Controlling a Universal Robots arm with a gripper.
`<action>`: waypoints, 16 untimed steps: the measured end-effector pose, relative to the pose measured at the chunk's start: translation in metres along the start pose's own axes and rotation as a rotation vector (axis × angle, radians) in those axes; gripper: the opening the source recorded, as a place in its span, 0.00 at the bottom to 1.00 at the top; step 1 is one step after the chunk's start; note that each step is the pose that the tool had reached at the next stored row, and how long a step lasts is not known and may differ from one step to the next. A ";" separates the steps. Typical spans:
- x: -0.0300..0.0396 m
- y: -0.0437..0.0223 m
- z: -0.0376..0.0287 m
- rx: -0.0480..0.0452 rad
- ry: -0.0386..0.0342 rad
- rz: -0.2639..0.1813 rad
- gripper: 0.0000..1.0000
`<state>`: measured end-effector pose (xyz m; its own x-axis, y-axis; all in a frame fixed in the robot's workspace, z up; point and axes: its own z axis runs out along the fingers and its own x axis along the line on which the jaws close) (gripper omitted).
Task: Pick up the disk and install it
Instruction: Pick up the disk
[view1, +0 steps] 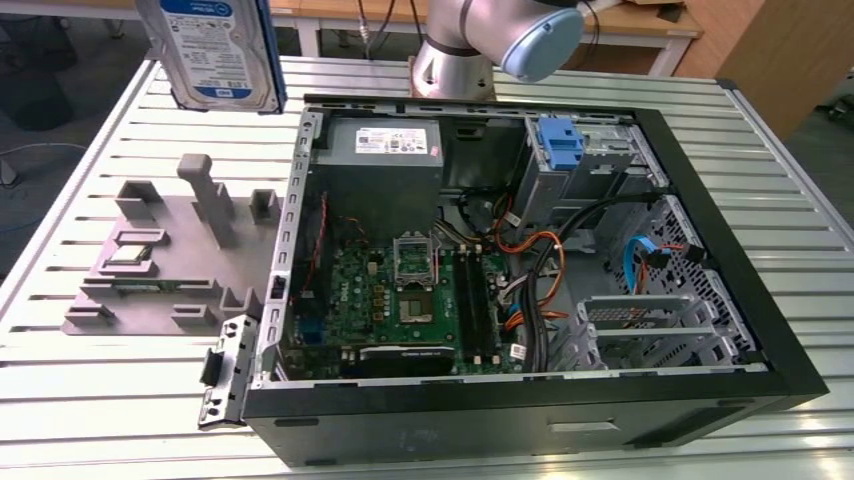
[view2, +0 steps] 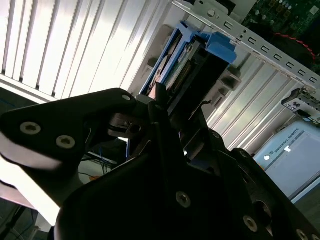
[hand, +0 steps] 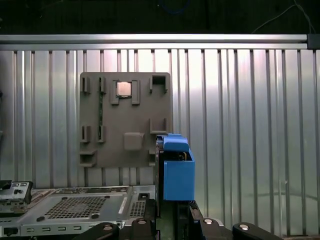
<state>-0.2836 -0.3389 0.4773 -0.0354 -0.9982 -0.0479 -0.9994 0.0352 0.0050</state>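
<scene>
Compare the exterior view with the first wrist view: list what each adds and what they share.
The exterior view adds the motherboard, the grey power supply box, a blue caddy in a drive bay, and the labelled face of the disk. The first wrist view adds the gripper shut on the disk, seen edge-on. Both share the disk, the grey fixture with its chip, the computer case and the slatted table.

the disk (view1: 214, 55) cut off by the exterior view's top edge, the arm (view1: 461, 55) too, seemingly just past its base
</scene>
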 end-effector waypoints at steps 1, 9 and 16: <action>-0.0001 -0.0031 0.0000 0.0000 -0.0002 0.000 0.35; -0.0010 -0.0292 0.0000 0.0000 -0.0004 0.000 0.35; -0.0020 -0.0568 0.0000 0.0000 -0.0004 0.000 0.35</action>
<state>-0.2268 -0.3388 0.4771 -0.0355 -0.9982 -0.0483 -0.9994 0.0353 0.0050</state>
